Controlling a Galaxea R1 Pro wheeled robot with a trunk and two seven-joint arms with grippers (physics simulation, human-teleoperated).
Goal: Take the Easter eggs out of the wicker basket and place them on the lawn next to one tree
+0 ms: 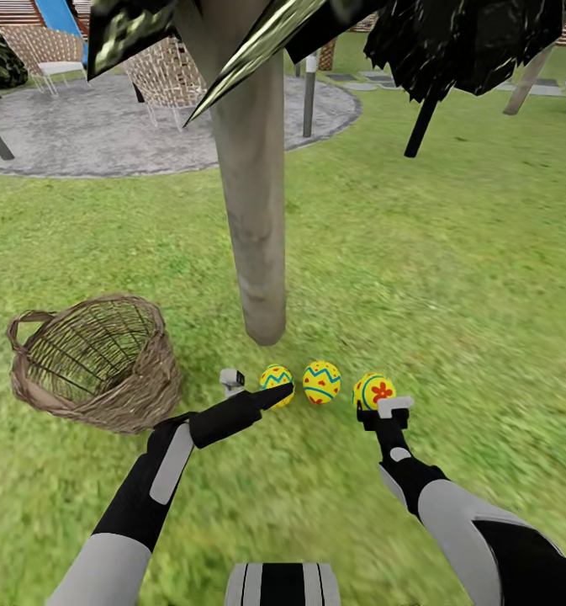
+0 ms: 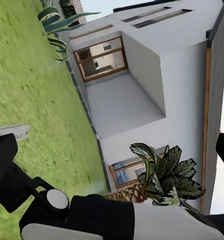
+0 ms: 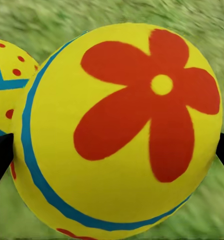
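Three yellow Easter eggs lie in a row on the lawn (image 1: 451, 278) at the foot of the tree (image 1: 256, 227): the left egg (image 1: 274, 379), the middle egg (image 1: 322, 381) and the right egg (image 1: 373, 389). My right gripper (image 1: 382, 411) is open, and the right egg (image 3: 121, 130), with its red flower, sits between the fingertips (image 3: 1, 155); the middle egg (image 3: 7, 75) shows beside it. Open too is my left gripper (image 1: 253, 389), one finger just in front of the left egg. To the left stands the wicker basket (image 1: 93, 362), tilted, with no egg visible inside.
A grey round patio (image 1: 106, 126) with chairs lies behind the tree. A slim dark conifer trunk (image 1: 420, 126) stands at the back right. The left wrist view looks across grass toward a white house (image 2: 156, 90) and a potted plant (image 2: 164, 175). Open grass spreads right.
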